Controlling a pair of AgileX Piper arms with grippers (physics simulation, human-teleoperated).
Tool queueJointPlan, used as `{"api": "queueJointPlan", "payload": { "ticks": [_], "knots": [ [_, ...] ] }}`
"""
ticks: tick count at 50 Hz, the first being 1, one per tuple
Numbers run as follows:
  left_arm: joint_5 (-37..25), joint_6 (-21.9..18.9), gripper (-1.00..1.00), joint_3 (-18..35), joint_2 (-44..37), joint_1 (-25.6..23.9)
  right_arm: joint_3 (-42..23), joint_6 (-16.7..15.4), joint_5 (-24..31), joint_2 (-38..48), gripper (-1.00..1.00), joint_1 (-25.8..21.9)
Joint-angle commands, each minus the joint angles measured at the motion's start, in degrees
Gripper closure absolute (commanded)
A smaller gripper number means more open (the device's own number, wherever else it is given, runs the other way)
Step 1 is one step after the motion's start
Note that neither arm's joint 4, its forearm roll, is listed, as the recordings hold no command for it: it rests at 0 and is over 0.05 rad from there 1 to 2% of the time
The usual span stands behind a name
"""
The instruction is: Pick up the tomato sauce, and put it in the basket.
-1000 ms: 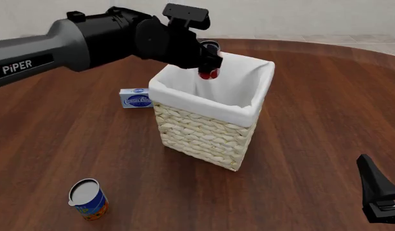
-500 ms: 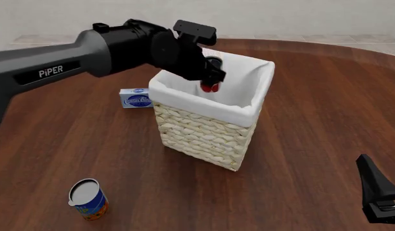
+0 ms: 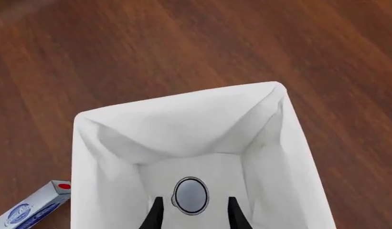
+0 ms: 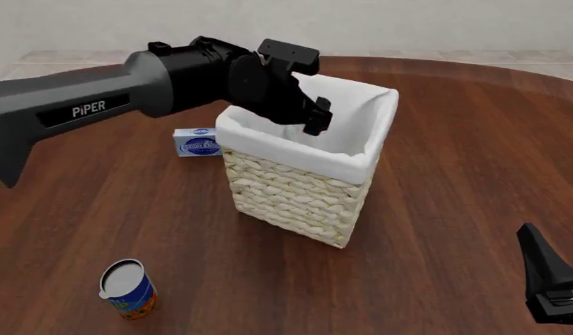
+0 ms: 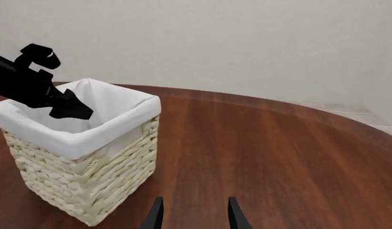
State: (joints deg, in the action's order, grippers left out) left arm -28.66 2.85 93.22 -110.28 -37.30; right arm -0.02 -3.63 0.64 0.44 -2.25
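Tomato sauce [image 3: 190, 195] lies on basket [image 4: 305, 192] floor, silver top up, clear of fingers. Left gripper [image 3: 194, 215] hovers over basket mouth, jaws parted, holding nothing: release judged done. Right gripper [image 5: 194, 214] beside basket, jaws apart, empty.

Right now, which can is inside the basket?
The tomato sauce can, showing only its silver top at the bottom of the basket. The blue-and-orange can stands outside on the table.

Left arm [image 4: 100, 98] is a black tube with white "PiPER" lettering, black bulky wrist, thin black tool [image 4: 314, 115] fingers, matte I think.
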Motion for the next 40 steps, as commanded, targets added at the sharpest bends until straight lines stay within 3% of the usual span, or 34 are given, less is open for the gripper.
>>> {"api": "queueJointPlan", "payload": {
  "ticks": [1,40],
  "knots": [
    [0.0,0.0,-1.00,0.4,-0.1,0.0,0.0,0.0,-0.3,0.3,-1.00,0.0],
    [-3.4,-2.3,-1.00,6.9,4.4,0.2,0.0,-0.7,-0.1,-0.4,-1.00,-0.3]
  ]
}}
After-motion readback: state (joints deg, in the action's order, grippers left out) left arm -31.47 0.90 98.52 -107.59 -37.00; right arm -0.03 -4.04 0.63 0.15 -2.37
